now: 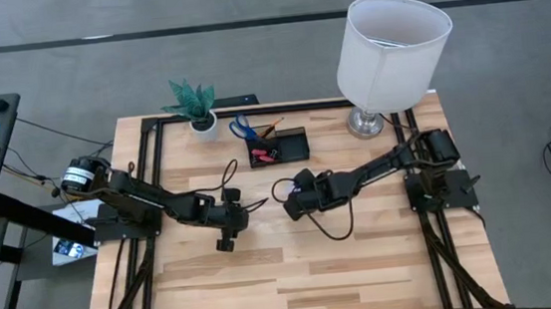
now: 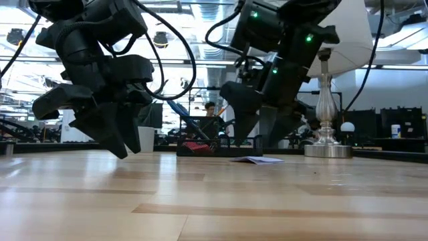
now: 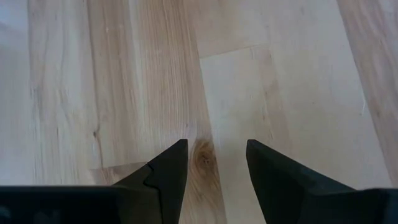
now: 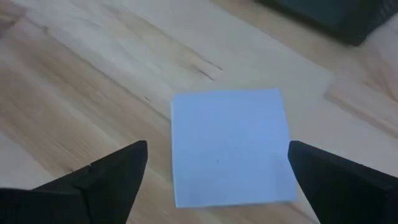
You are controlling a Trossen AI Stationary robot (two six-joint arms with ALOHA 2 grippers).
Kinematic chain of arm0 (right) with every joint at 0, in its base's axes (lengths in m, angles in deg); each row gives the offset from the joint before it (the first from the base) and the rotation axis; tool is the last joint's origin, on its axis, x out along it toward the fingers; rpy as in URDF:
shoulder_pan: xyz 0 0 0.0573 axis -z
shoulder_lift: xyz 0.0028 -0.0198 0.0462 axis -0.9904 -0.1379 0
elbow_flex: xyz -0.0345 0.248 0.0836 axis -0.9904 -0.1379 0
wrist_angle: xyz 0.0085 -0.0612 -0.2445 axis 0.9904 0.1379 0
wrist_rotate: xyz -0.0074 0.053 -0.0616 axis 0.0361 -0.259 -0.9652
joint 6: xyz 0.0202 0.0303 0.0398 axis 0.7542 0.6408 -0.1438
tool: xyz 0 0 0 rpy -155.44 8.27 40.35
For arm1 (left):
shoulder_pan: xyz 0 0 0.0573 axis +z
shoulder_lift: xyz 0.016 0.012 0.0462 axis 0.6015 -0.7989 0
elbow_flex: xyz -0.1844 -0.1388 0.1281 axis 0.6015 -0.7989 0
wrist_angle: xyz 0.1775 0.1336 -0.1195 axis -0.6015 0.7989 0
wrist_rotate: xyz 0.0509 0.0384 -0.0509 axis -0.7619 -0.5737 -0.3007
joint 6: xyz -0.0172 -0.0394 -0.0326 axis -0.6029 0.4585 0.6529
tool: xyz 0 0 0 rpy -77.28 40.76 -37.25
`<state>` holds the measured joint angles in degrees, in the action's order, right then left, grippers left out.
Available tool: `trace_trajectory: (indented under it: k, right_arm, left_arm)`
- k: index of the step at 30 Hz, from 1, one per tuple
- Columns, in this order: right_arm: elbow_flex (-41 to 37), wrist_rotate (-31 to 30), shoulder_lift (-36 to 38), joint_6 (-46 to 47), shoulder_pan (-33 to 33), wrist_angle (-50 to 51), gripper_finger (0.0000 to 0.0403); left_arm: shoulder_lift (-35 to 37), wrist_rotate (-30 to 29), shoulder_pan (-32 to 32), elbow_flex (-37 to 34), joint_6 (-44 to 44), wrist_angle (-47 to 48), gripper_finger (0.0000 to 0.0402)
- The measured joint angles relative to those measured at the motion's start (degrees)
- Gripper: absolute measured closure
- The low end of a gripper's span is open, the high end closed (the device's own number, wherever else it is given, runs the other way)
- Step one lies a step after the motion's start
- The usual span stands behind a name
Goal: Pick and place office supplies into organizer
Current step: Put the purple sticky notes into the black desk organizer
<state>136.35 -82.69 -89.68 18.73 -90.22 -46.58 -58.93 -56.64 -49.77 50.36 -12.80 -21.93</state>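
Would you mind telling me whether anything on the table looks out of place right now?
Only the note pad: it lies flat on the bare table, outside the organizer, with the open right gripper hovering over it. Nothing looks spilled or damaged.

Even, bright overhead light fills the scene. From above, my arms cast only soft, faint shadows on the pale counter (image 1: 296, 273). At counter height, ceiling lights (image 2: 160, 39) glare behind my dark, silhouetted arms, and the near wood blurs. In my right wrist view, the note pad (image 4: 231, 144) looks washed out and soft, its far background out of focus.
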Motion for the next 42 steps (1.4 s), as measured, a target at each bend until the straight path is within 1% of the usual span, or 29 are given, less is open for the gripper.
trace_trajectory:
  k: [4, 10, 16, 18, 20, 21, 23, 24, 25, 27, 32, 38, 42]
  right_arm:
    - [0.01, -0.25, 0.00, -3.39, 0.79, -0.85, 0.0015]
    - [0.02, -0.42, 0.00, -3.57, 0.86, -1.87, 0.0018]
    - [0.02, -0.43, 0.00, -3.56, 0.80, -7.48, 0.0017]
    - [0.02, 0.53, 0.02, -3.56, 0.82, -9.97, 0.0017]
    - [0.02, 4.13, 0.04, -4.35, 0.97, -11.77, 0.0017]
    - [0.02, 7.21, 0.04, -5.73, 1.25, -12.47, 0.0016]
    - [0.04, 16.22, 0.04, -9.27, 2.10, -13.58, 0.0015]
    - [0.04, 20.47, 0.04, -9.58, 2.64, -13.83, 0.0014]
    - [0.04, 22.53, 0.04, -8.93, 2.98, -14.14, 0.0012]
    - [0.04, 22.14, 0.04, -7.10, 3.18, -14.25, 0.0010]
    - [0.04, 17.74, 0.04, -5.65, 3.00, -11.85, 0.0010]
    - [0.04, 16.02, 0.04, -5.08, 3.13, -6.89, 0.0006]
    - [0.67, 10.84, 0.04, -5.10, 2.92, -0.61, 0.0003]
  left_arm:
    - [0.00, 0.00, 0.00, 0.00, 0.00, -0.02, 0.0243]
    - [0.00, 0.00, 0.00, 0.00, 0.02, -0.02, 0.0243]
    - [0.00, 0.00, 0.00, 0.00, 0.05, -0.02, 0.0243]
    - [0.00, 0.00, 0.00, 0.00, 0.25, -0.02, 0.0243]
    - [0.00, 0.00, 0.00, 0.00, 0.28, -0.02, 0.0243]
    - [0.00, 0.00, 0.00, 0.00, 0.28, -0.02, 0.0243]
    - [0.00, 0.00, 0.00, 0.00, 0.28, -0.02, 0.0243]
    - [0.00, 0.00, 0.00, 0.00, 0.28, -0.02, 0.0243]
    - [0.00, 0.00, 0.00, 0.00, 0.28, -0.02, 0.0243]
    - [0.00, 0.00, 0.00, 0.00, 0.28, 0.00, 0.0243]
    - [0.00, 0.00, 0.00, 0.00, 0.31, 0.00, 0.0243]
    - [0.00, 0.00, 0.00, 0.00, 0.35, 0.00, 0.0243]
    - [0.00, 0.00, 0.01, 0.00, 0.35, 0.00, 0.0243]
